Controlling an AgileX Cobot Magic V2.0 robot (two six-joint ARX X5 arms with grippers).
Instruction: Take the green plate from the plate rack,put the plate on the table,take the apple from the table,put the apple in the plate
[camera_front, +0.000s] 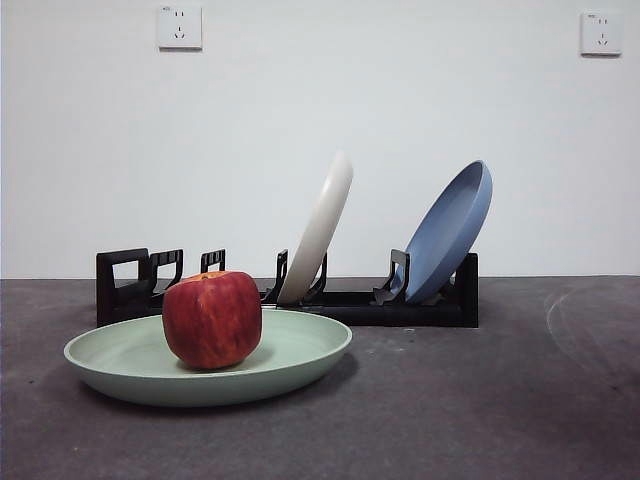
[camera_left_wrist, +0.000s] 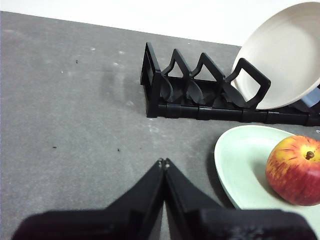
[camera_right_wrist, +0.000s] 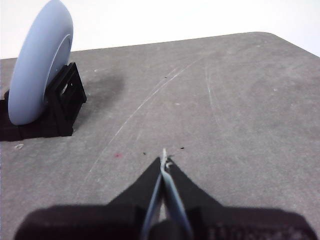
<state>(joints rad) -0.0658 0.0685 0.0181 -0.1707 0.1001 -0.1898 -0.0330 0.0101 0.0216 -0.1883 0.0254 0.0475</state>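
The green plate (camera_front: 290, 350) lies flat on the table (camera_front: 480, 400) in front of the plate rack (camera_front: 420, 305). The red apple (camera_front: 212, 318) sits in the plate, near its middle. Plate (camera_left_wrist: 240, 165) and apple (camera_left_wrist: 295, 170) also show in the left wrist view, with the rack (camera_left_wrist: 200, 100) behind them. My left gripper (camera_left_wrist: 163, 162) is shut and empty, above bare table beside the plate. My right gripper (camera_right_wrist: 163, 159) is shut and empty, above bare table away from the rack's end (camera_right_wrist: 62, 105). Neither arm shows in the front view.
A cream-white plate (camera_front: 320, 225) and a blue plate (camera_front: 450, 230) lean in the rack's slots. The blue plate (camera_right_wrist: 37, 65) stands at the rack's end in the right wrist view. The table's far edge meets a white wall with two sockets (camera_front: 180, 27).
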